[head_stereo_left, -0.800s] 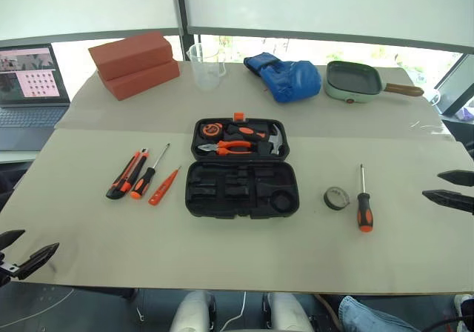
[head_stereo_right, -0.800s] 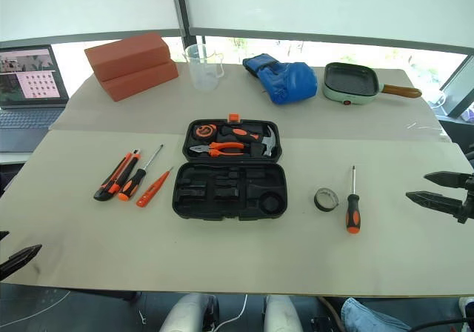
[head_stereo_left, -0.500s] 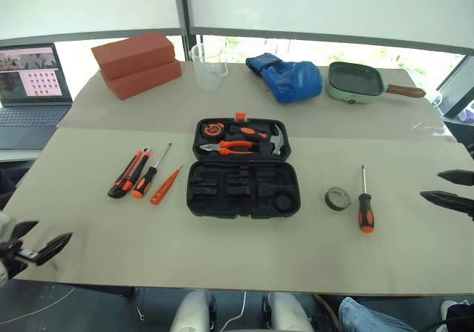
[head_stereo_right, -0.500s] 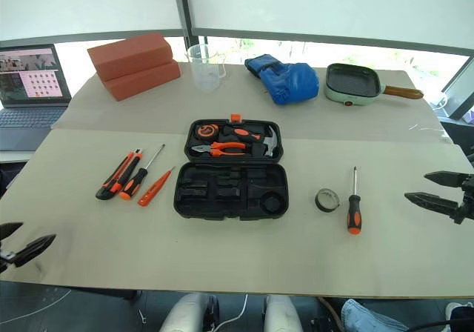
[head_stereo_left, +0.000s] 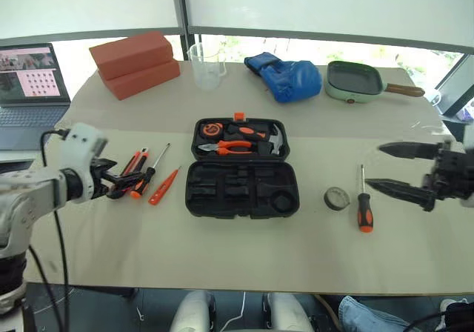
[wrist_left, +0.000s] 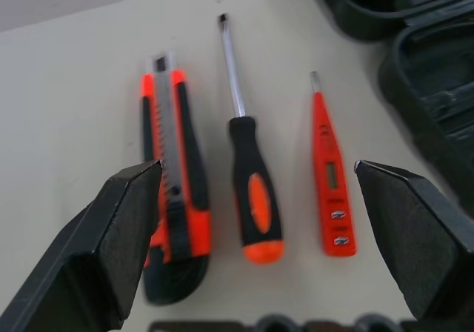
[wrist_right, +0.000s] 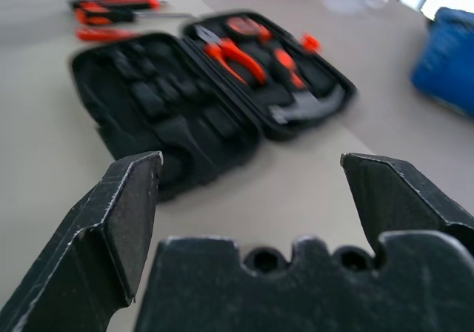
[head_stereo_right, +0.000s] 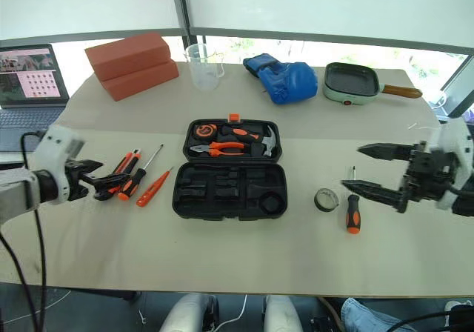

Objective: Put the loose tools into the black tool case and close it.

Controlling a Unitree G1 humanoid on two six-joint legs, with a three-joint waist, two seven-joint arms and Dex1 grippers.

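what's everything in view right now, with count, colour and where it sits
tool case: 1, black, open at table centre; pliers, hammer, tape measure in far half
utility knife: 1, orange-black, left of case
screwdriver: 1, orange-black, beside knife
tester screwdriver: 1, orange, between that screwdriver and case
tape roll: 1, grey-black, right of case
second screwdriver: 1, orange-black, right of the roll
bricks: 2, red-brown, stacked far left
measuring cup: 1, clear, far centre
blue bundle: 1, far centre-right
frying pan: 1, green, far right
laptop: 1, far left
left gripper: jaws open, at the knife
right gripper: jaws open, near second screwdriver
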